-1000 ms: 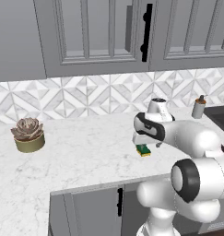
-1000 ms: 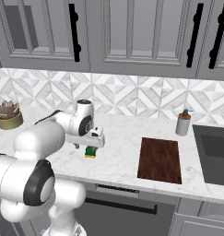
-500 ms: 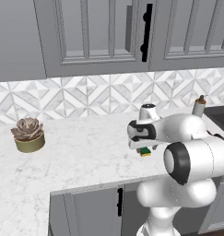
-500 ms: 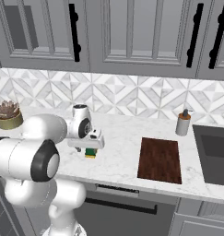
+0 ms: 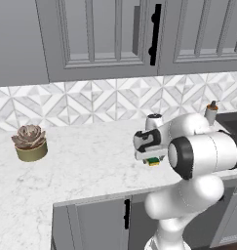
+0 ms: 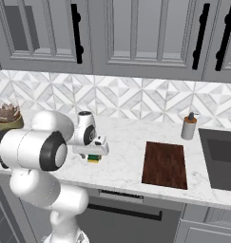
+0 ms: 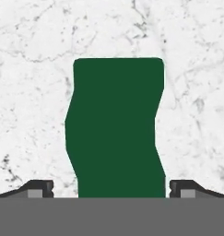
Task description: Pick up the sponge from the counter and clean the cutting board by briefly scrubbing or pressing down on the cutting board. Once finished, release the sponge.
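The broad white marble counter with faint grey veining [image 6: 121, 166] carries every item of the task. The flat rectangular dark reddish-brown wooden cutting board [image 6: 165, 163] lies on it toward the sink side, well apart from the working point. The two-finger gripper of the white arm [image 6: 93, 153] hangs low over the small rectangular sponge with a dark green top layer over a yellow bottom layer [image 6: 93, 159], which rests on the counter near its front edge, between the potted succulent [image 6: 7, 117] and the cutting board. In the hand view the sponge [image 7: 115, 129] fills the centre, and the two dark fingertips [image 7: 37, 189] stand one at each side of it, a sliver of marble showing between each tip and the green edge; the jaws are therefore spread and astride the sponge, not yet pinching it. Judged risks: the sponge sits square to the fingers, but its outline is uneven, so closing may bear on one corner first and turn or push it out. Closing too high would catch only the soft green layer, and the block could slip free during transfer. Descending further with the fingers spread could drive the tips against the marble. The grey-and-brown soap dispenser [image 6: 187, 126] stands just behind the board and could be struck during scrubbing.
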